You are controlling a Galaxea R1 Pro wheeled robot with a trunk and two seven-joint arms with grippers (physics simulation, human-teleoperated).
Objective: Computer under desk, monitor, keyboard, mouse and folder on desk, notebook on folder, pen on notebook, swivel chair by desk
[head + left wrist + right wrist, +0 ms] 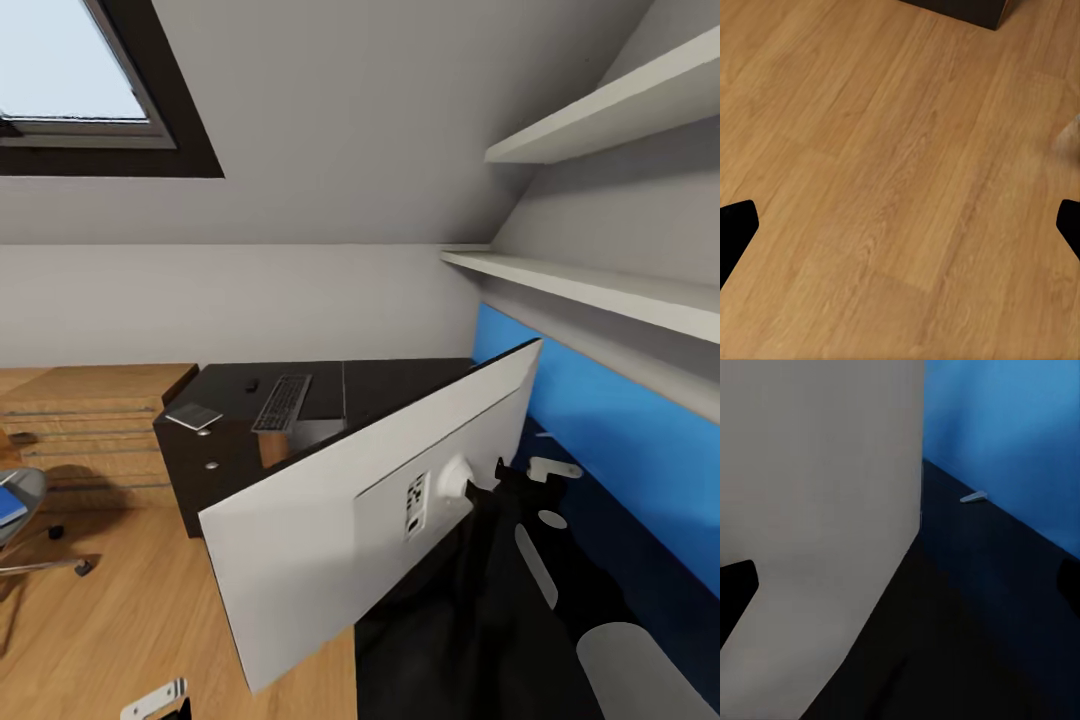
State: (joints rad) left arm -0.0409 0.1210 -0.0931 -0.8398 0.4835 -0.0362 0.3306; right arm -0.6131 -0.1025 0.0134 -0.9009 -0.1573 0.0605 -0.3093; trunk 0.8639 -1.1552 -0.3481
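- Your right arm [640, 670] reaches forward low over the desk [400, 385], a pale link nearest you and dark links beyond it running toward the back of the monitor [330, 520].
- In the right wrist view your right gripper's [900, 585] two dark fingertips [735, 585] sit at opposite edges of the picture, spread wide, with nothing between them; the monitor's pale grey back is close on one side and the blue panel [1005, 435] stands behind the desk top.
- Your left gripper [900, 225] points down at the wood floor [885, 187], its fingertips [735, 229] likewise far apart and empty; a dark desk corner [967, 9] shows at the frame's edge.
- The monitor stands tilted, its back toward you, over the near part of the desk beside the blue panel.
- A small white piece [553, 467] lies on the desk just beside the blue panel.
- Further along, the keyboard [282, 402] lies flat on the desk's far wing, near its front edge.
- The mouse [252, 385] sits just beside the keyboard, nearer the wall.
- The notebook [193, 416] lies at the desk's outer corner.
- The swivel chair [20, 520] stands on the floor well apart from the desk, with the folder [10, 508] on its seat.
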